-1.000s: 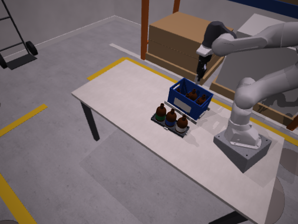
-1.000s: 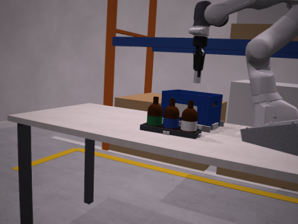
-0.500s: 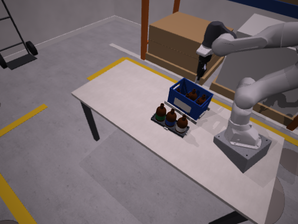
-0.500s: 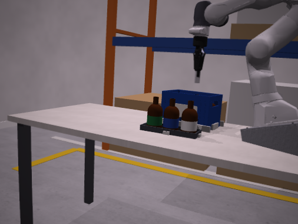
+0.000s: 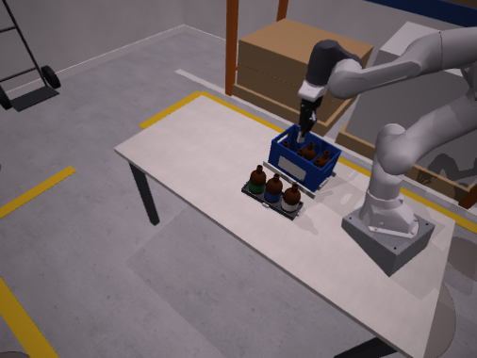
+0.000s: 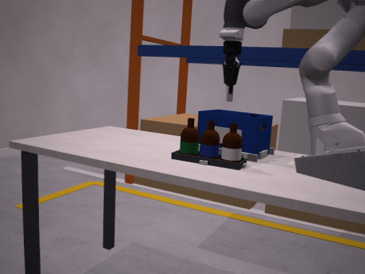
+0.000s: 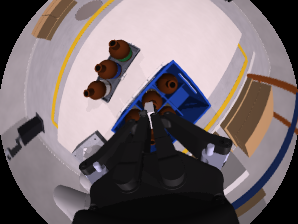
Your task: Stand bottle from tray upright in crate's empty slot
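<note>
Three brown round-shouldered glass bottles [image 5: 274, 189] [image 6: 210, 140] [image 7: 107, 69] upright in dark flat rectangular tray [image 5: 294, 216] [image 6: 232, 165] [image 7: 135, 52], presumably stock for slot. Black two-finger hand [image 5: 302, 138] [image 6: 229, 96] [image 7: 150, 108] clenched, nothing grasped, above blue rectangular plastic crate [image 5: 305, 175] [image 6: 254, 130] [image 7: 199, 90].

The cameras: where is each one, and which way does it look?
Top: high above the table, looking down at a slant; it shows the arm and gripper.
Exterior: lower, beyond the tray, looking across the table; arm and gripper show.
Wrist: on the arm's wrist, looking down past the fingers into the blue crate.
Top and exterior share the tray side of the crate.
</note>
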{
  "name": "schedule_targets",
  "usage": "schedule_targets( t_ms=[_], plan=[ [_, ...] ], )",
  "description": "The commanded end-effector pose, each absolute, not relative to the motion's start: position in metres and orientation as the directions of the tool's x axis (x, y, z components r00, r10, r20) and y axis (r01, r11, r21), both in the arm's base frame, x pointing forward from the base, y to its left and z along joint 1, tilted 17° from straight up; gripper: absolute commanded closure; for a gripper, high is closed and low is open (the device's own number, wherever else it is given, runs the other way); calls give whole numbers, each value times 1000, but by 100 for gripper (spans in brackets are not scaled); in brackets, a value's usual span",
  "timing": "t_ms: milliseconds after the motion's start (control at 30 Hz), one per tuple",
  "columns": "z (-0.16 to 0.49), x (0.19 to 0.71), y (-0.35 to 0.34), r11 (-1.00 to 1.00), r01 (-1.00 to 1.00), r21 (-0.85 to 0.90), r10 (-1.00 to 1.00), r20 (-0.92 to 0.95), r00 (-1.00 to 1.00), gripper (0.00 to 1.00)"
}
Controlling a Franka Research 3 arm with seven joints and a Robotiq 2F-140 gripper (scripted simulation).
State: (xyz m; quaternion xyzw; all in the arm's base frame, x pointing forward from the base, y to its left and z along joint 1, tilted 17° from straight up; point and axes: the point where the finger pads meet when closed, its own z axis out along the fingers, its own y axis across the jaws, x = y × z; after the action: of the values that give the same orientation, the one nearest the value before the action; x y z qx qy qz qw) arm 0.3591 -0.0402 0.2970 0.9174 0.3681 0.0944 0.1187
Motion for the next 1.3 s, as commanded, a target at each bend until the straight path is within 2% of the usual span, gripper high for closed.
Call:
schedule_targets(
  t_ms=[0, 167, 200, 1267],
  plan=[
    [291, 373, 28, -733, 620, 280, 667, 110, 737, 100],
    [277, 369, 115, -708, 650, 275, 695, 106, 712, 100],
    [275, 370, 132, -708, 650, 275, 695, 106, 712, 62],
    [274, 371, 139, -708, 650, 275, 695, 106, 712, 62]
  ],
)
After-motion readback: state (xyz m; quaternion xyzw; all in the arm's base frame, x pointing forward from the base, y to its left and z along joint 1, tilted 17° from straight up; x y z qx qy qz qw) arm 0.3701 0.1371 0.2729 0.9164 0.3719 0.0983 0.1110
